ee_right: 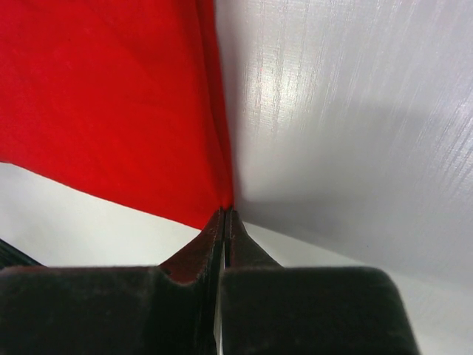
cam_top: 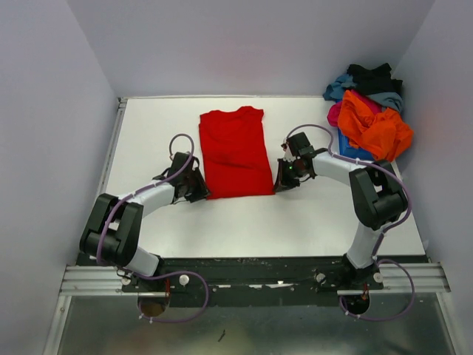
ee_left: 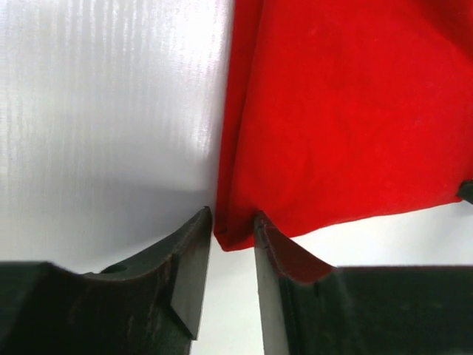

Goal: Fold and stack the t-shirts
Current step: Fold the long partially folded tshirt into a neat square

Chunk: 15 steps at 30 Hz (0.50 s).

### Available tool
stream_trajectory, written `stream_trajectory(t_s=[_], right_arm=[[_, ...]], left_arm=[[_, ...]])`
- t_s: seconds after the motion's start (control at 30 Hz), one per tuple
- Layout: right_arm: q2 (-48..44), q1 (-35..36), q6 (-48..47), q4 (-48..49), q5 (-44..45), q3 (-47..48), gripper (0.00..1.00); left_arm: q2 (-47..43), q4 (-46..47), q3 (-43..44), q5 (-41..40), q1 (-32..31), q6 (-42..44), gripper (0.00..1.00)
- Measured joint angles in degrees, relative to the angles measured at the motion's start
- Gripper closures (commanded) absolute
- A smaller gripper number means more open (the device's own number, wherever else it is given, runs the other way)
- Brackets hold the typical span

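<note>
Fingers [ee_left: 188, 255] of the left gripper [ee_left: 233, 229] stand apart with a narrow gap. The near left corner of the red t-shirt [ee_left: 347, 118] sits right at that gap, and a bit of red cloth lies over the inner tip of the right-hand finger. Not clamped yet. Fingers [ee_right: 247, 255] of the right gripper [ee_right: 224, 216] are pressed together to a thin slit, and the folded side edge of the red t-shirt [ee_right: 103, 96] runs straight into the tips at its near right corner, so it reads as a pinch on the cloth.

In the top view the red t-shirt [cam_top: 235, 151] lies flat in the middle of the white counter [cam_top: 310, 214] as a long narrow rectangle, collar end far, hem end near. Left gripper [cam_top: 198, 191] is at the hem's left corner and right gripper [cam_top: 283, 183] at its right corner, both low on the counter, arms bent in from either side.

Other shirts are heaped at the far right corner, well apart from the red one. The orange t-shirt [cam_top: 377, 126] is on top in front, with the magenta t-shirt [cam_top: 335, 113] peeking out at its left. The black t-shirt [cam_top: 372, 76] is at the back, the blue t-shirt [cam_top: 338, 87] beside it and the grey-blue t-shirt [cam_top: 389, 100] between black and orange. A bright blue patch shows under the orange; cannot tell what it is.
</note>
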Motion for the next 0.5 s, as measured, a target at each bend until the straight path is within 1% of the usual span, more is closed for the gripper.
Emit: stream_trajectory(t_s=[0.1,0.17,0.2,0.37,0.5], right_arm=[[0.0,0.17,-0.04,0.0,0.0,0.0,0.99],[0.0,0.44,-0.17,0.0,0.02,0.0,0.99],[0.0,0.59,-0.26,-0.02,0.04,0.0,0.99],[-0.68,0.96,-0.39,-0.42,0.48,0.0,0.99],[-3.74,1.01,-0.48,-1.77,0.61,0.0,0.99]], left_arm=[[0.0,-0.59,-0.11,-0.31,0.02,0.17,0.79],[0.17,-0.46,-0.22,-0.37,-0.02,0.22,0.94],[0.35,-0.31,-0.22,-0.37,-0.07,0.2,0.99],[0.37,-0.33,-0.2,-0.59,-0.37,0.33,1.0],[-2.95,-5.11,0.52,-1.2,-0.48,1.46,1.0]])
